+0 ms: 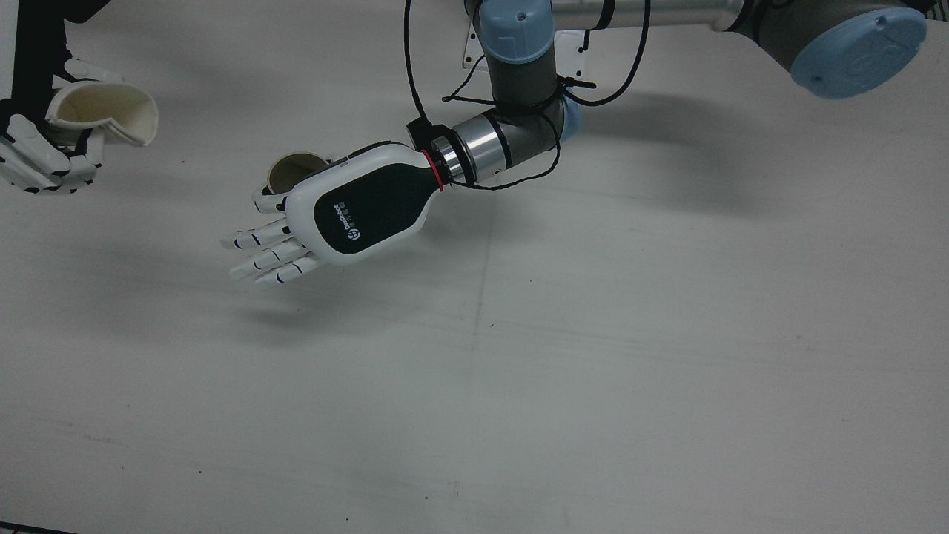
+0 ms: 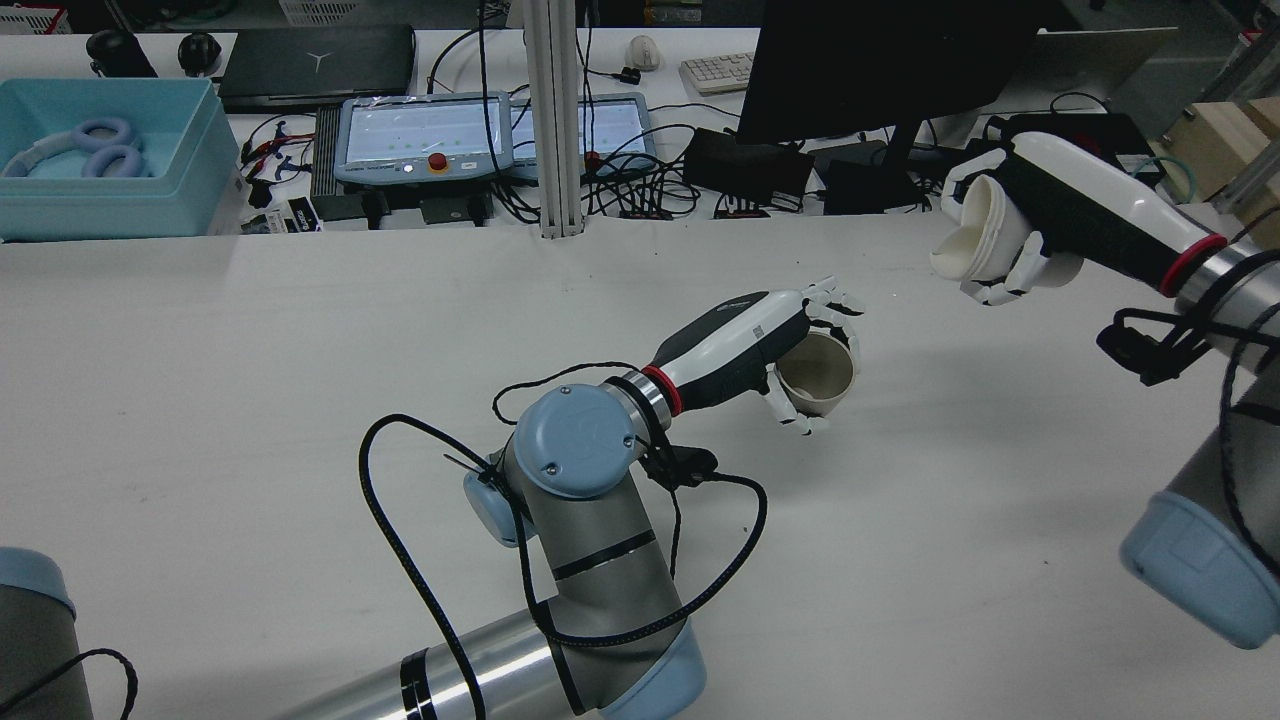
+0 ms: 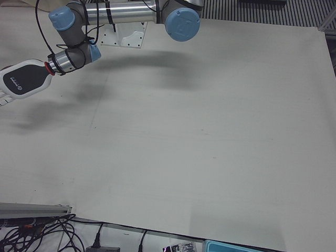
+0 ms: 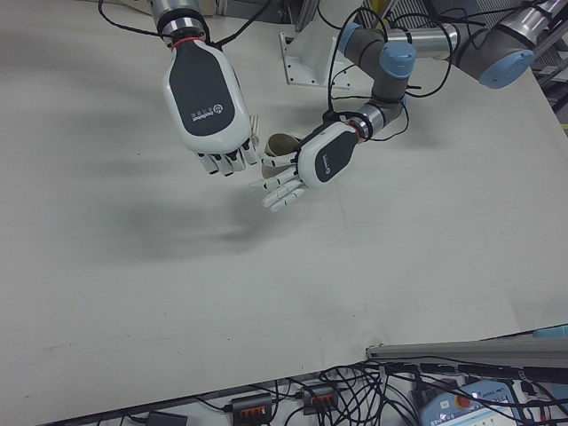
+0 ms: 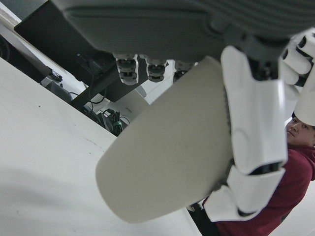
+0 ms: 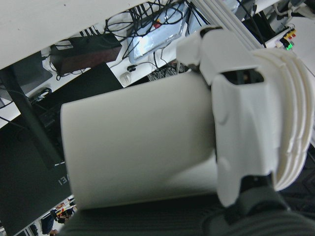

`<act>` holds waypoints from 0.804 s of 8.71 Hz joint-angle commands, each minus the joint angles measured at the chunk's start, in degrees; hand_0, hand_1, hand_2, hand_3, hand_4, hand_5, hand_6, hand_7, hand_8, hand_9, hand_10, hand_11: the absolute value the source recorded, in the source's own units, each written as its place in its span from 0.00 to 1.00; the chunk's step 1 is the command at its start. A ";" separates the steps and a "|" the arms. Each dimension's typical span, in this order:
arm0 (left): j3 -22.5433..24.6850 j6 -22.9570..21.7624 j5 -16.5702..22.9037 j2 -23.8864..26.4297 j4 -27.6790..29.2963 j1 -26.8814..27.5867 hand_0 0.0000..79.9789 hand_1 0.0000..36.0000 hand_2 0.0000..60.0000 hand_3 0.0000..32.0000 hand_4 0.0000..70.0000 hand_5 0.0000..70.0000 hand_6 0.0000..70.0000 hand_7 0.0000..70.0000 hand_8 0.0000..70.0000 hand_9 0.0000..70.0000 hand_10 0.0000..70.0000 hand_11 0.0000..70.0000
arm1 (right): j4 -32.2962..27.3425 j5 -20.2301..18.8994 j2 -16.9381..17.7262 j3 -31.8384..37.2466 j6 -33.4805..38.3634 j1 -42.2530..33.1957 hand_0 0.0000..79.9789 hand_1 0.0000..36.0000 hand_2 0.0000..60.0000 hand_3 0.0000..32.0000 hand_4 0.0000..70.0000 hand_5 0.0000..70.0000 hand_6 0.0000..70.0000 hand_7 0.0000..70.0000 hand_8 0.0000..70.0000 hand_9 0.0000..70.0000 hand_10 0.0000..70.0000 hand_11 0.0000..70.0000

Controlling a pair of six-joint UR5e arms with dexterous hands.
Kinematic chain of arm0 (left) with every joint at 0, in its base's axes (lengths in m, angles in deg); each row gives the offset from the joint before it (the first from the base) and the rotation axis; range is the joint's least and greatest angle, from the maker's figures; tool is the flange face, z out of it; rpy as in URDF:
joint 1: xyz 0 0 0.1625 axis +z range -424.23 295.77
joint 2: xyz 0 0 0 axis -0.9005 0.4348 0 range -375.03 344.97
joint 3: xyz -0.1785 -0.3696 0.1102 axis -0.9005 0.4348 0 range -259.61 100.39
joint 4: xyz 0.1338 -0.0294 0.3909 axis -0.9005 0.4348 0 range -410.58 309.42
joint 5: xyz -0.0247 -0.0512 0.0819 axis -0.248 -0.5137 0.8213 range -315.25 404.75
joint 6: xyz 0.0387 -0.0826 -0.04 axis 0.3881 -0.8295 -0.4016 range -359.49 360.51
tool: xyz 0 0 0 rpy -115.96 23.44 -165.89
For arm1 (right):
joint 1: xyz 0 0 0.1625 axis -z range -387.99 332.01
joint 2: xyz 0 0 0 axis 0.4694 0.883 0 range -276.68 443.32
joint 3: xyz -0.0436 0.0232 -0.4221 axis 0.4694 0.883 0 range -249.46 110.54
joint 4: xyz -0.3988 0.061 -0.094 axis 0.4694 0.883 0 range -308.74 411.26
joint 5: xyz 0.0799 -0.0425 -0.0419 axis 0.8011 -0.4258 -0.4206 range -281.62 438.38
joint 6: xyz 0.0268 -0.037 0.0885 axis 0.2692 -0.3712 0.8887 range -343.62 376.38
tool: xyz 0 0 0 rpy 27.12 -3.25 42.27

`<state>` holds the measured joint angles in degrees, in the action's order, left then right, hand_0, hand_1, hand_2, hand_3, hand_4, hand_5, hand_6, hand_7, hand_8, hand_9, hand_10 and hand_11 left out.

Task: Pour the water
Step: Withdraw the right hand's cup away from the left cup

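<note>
A wide white bench [image 1: 593,371] filled almost every frame, bare apart from the arms' shadows. In the rear view, the left arm [image 2: 590,540] rose from the lower centre and the right arm [image 2: 1220,480] entered at the right edge.

The right hand [image 2: 1040,215], upper right of the rear view, was raised above the bench with its fingers [image 2: 1010,282] wrapped around a cream cup [image 2: 975,240]. That cup was tipped nearly onto its side, its long axis close to level, its open mouth facing the centre of the frame and slightly down. In the front view the same cup [image 1: 111,111] sat at the upper left, mouth turned toward the right of the frame; its rim looked squeezed out of round, and no liquid could be made out inside.

The left hand [image 2: 745,345], at the centre of the rear view, held a second cream cup [image 2: 818,375] low over the bench, its fingers [image 2: 795,410] curled round the cup's wall. This cup stood nearly upright, leaning a little, with its mouth facing up and toward the camera. Its inside looked dim and tan; whether it held water could not be told. In the front view it [image 1: 293,170] lay left of centre, half hidden behind the hand [image 1: 356,211].

The two cups were well apart.
</note>
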<state>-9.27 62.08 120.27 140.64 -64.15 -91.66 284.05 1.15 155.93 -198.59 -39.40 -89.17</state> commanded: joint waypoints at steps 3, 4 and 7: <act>9.54 -11.72 2.09 -11.68 -4.62 -6.74 0.74 1.00 1.00 0.00 1.00 1.00 0.21 0.27 0.13 0.06 0.09 0.15 | -20.42 -7.00 12.11 -0.33 15.53 -20.42 1.00 0.94 0.71 0.00 0.34 0.94 0.81 0.76 0.74 0.90 0.79 1.00; 10.69 -13.82 2.18 -14.66 -4.62 -9.10 0.74 1.00 1.00 0.00 1.00 1.00 0.21 0.26 0.13 0.06 0.08 0.14 | -22.44 -12.10 15.25 -0.24 15.62 -25.52 0.99 0.91 0.68 0.00 0.30 0.92 0.78 0.75 0.73 0.91 0.82 1.00; 10.96 -18.50 4.36 -18.38 -3.75 -15.35 0.73 1.00 1.00 0.00 1.00 1.00 0.19 0.24 0.12 0.05 0.08 0.13 | -36.32 -19.70 22.13 11.04 19.05 -32.87 0.77 0.74 0.63 0.00 0.21 0.85 0.76 0.72 0.79 0.99 0.88 1.00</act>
<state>1.19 46.52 122.59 124.43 -68.47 -102.44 256.26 -13.48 174.52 -196.77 -22.78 -117.99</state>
